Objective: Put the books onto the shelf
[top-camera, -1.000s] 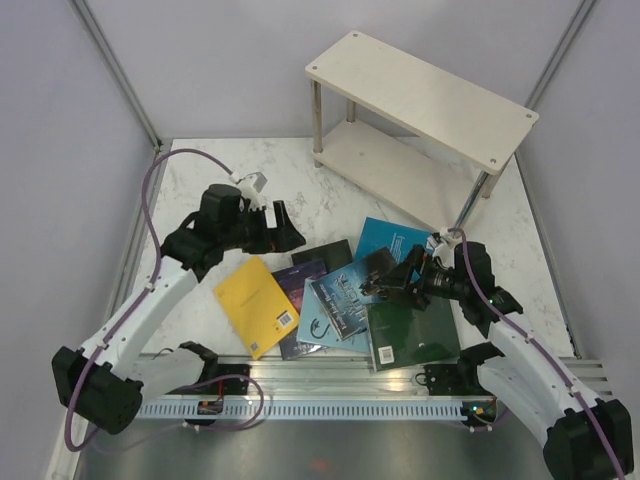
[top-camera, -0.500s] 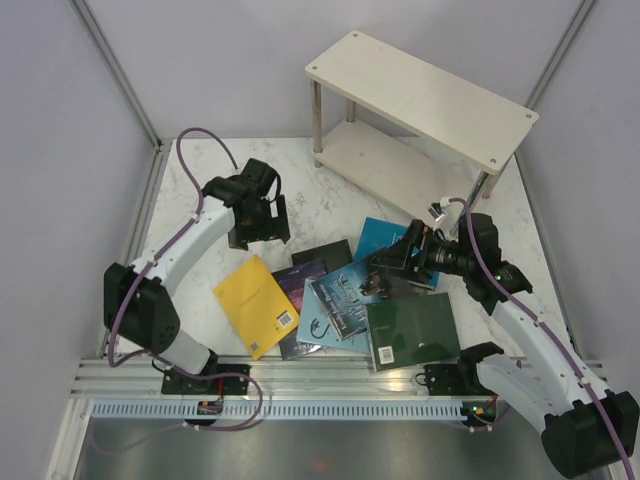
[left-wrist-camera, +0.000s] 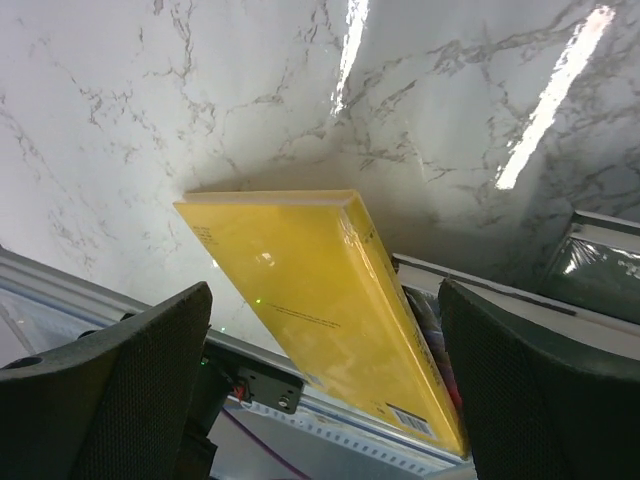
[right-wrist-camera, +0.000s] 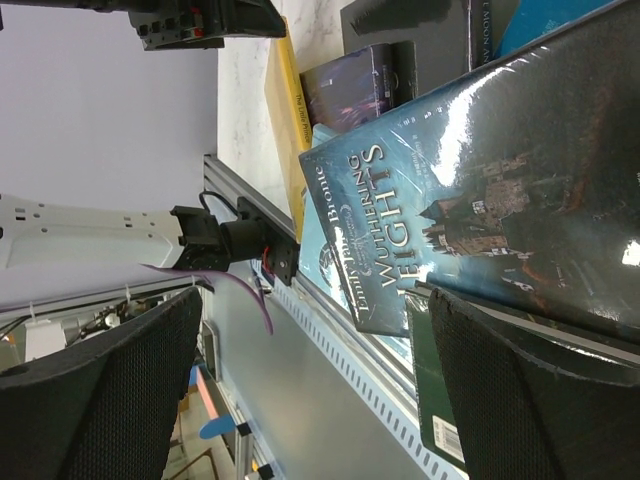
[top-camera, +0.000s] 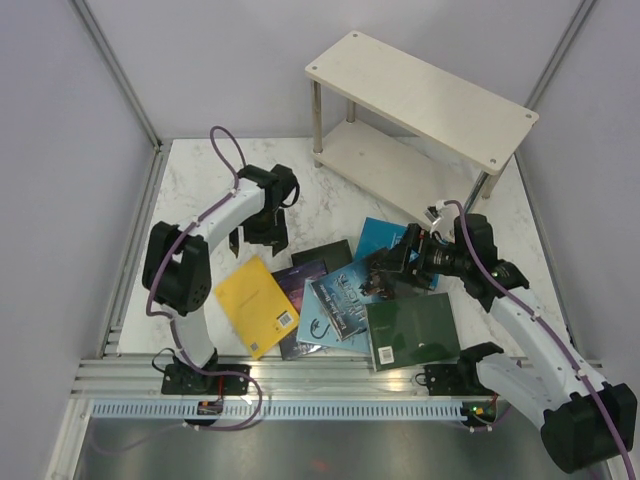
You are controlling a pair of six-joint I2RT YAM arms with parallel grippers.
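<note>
Pale marble worktop point(top-camera: 200, 180), grey walls. The books point(top-camera: 400, 335) lie fanned at its front, the shelf point(top-camera: 420, 85) behind. Both hands gape empty: left hand point(top-camera: 252, 240) by the yellow paperback point(left-wrist-camera: 320, 290), right hand point(top-camera: 378, 275) over Wuthering Heights point(right-wrist-camera: 470, 190). Probably light, glossy and bendy, so pinch an overhanging edge.

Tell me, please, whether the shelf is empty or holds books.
Empty: both boards of the shelf look bare where visible; the books lie on the table.

We log a white marbled table point(top-camera: 195, 190). The shelf point(top-camera: 420, 90) stands at its far right corner. Overlapping books point(top-camera: 340, 300) lie by the near edge, yellow book point(top-camera: 255, 305) leftmost, dark green book point(top-camera: 415, 330) rightmost.
</note>
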